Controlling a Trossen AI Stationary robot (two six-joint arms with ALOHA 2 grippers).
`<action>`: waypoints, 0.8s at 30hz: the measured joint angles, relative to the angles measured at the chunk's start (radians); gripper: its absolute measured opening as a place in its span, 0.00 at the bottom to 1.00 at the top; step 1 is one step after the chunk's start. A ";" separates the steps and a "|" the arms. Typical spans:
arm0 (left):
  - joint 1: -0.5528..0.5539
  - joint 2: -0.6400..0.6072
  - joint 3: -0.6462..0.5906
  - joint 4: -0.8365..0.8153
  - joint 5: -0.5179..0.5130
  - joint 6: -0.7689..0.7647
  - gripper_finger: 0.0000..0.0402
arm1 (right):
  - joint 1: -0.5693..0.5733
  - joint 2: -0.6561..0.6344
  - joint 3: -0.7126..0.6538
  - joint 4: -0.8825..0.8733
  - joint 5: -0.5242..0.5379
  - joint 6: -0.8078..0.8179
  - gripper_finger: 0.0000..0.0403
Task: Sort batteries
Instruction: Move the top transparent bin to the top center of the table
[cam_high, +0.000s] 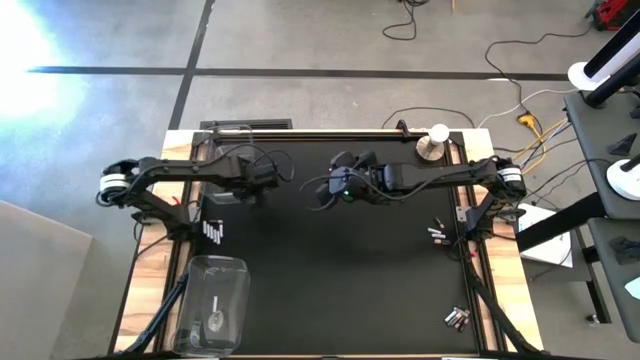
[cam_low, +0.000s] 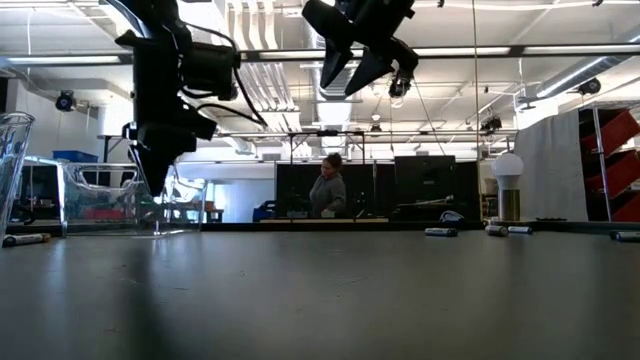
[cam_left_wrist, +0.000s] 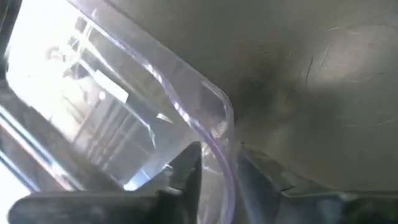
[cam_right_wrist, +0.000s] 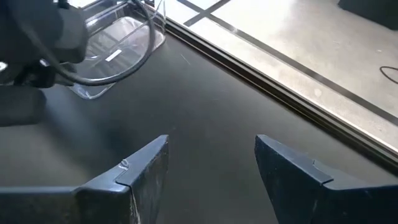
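Left pincer (cam_left_wrist: 214, 177) pinches the clear bin's rim (cam_left_wrist: 211, 134), probably to reposition it; right pincer (cam_right_wrist: 211, 168) hovers open, empty.

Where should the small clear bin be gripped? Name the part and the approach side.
Take the small clear bin by its thin upright wall, coming down from above astride the rim: it is open-topped and looks too wide to span. The left gripper hangs there.
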 joint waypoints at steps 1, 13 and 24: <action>0.000 0.003 0.000 0.009 0.009 0.004 0.14 | 0.003 -0.002 0.000 -0.003 0.000 0.001 0.57; -0.044 -0.043 0.138 0.056 0.055 -0.005 0.01 | 0.006 -0.122 0.000 -0.089 0.031 -0.020 0.55; -0.156 0.039 0.466 0.192 0.063 0.007 0.00 | 0.003 -0.276 -0.002 -0.316 0.194 -0.028 0.56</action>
